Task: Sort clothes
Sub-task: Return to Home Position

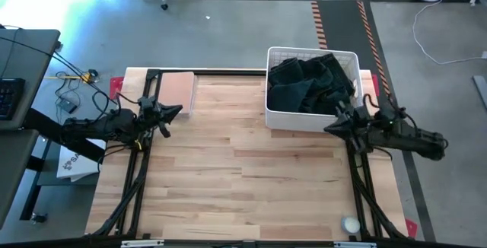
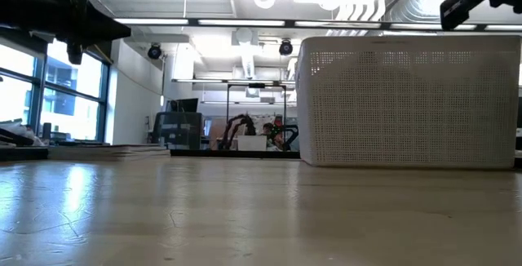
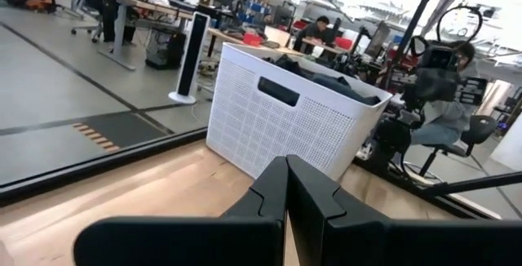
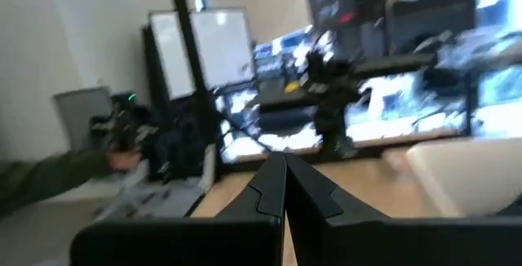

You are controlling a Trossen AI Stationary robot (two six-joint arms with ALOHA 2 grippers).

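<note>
1. Your clothes (image 1: 312,84) sit in one dark heap inside the white basket (image 1: 293,120). The black and dark green folds are piled up to its rim, at the 1 o'clock corner of the table (image 1: 243,179). No garment shows on the bare wood.
2. The right tool (image 1: 329,128) hangs just beside the basket's near wall, around 5 o'clock from it. Its fingers are pressed together on nothing, and the tip points toward 9 o'clock. Whether it touches the wall, I can't tell.
3. The left tool (image 1: 178,112) is out at the table's 9 o'clock side, also pinched closed and empty. It aims toward 3 o'clock, with the tan board (image 1: 176,90) just beside it at 12.
4. My read is that the sorting hasn't begun and you're moving the right arm into place.
5. Watch the right arm, because it's the one near the basket. If you swing it toward 12 o'clock, the wrist could clip the wall and shove the basket or spill the heap over the rim.
6. One loose end is a small white round thing (image 1: 350,224) near the table's 5 o'clock corner. I can't tell what it is, but if it's a sock, you'd have another piece to sort.
</note>
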